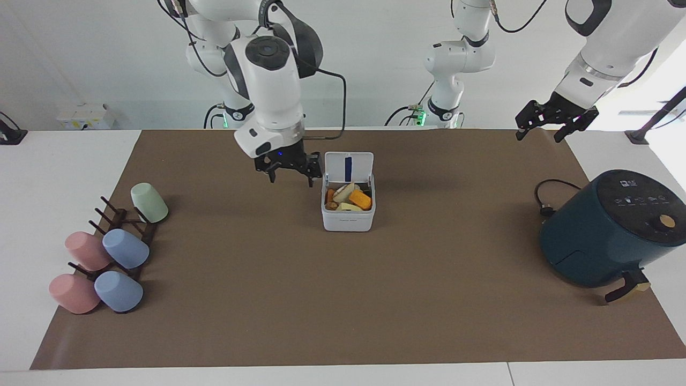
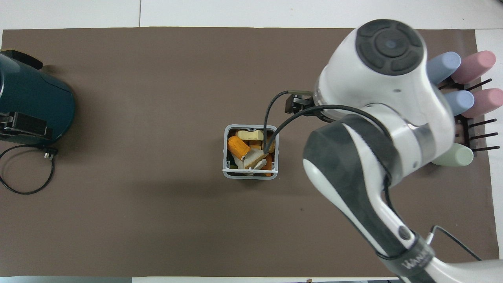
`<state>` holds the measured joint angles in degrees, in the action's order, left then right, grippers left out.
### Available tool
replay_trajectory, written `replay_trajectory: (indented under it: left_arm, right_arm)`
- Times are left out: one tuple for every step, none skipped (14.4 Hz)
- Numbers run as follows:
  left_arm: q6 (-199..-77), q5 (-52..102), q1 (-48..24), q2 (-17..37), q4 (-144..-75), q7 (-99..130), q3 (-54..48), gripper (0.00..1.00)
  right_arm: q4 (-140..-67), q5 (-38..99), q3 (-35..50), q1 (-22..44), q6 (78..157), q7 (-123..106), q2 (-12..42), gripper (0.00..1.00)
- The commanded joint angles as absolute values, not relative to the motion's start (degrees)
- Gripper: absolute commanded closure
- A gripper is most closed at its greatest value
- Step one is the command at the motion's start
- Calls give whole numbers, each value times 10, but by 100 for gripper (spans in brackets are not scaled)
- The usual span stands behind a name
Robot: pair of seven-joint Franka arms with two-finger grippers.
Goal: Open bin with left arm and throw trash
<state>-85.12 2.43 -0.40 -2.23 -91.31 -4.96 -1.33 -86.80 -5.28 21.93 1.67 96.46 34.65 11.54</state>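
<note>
White bin point(image 1: 347, 220), orange trash point(image 1: 360, 200), teal air fryer point(image 1: 600, 236).

The small white square bin point(image 1: 347, 217) stands mid-desk, its hinged lid point(image 1: 348, 168) tipped upright on the robots' side. Inside lie the scraps: an orange chunk point(image 1: 360, 200) and pale yellow pieces point(image 2: 249, 135).

The right gripper point(image 1: 290, 172) is raised over the desk's middle, pointing down, jaws spread and empty. The left gripper point(image 1: 556, 125) waits raised over the desk's end, jaws open.
</note>
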Motion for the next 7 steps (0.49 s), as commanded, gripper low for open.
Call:
replay_trajectory:
  left_arm:
    - [-858, 10, -3, -37, -931, -47, -16, 0]
    - [-859, 10, -3, -37, -931, -47, -16, 0]
    - [-860, 10, -3, -37, -930, -47, -16, 0]
    - [-861, 10, -1, -37, -930, -47, -16, 0]
    - [-864, 10, 0, -37, -930, -46, -16, 0]
    - [-864, 10, 1, -37, -930, -46, -16, 0]
    - [-865, 10, 1, -37, -930, -47, -16, 0]
  right_arm:
    - [-876, -34, 223, -73, 899, 254, 57, 0]
    - [-879, -20, 192, -73, 880, 203, 33, 0]
    - [-888, -14, 106, -42, 868, 147, 11, 0]
    - [-894, -11, 49, -17, 846, 99, 4, 0]
    - [-896, -11, 29, -18, 833, 69, 2, 0]
    - [-908, -12, 12, -22, 833, 40, -3, 0]
    - [-918, -16, -1, -24, 835, 22, -5, 0]
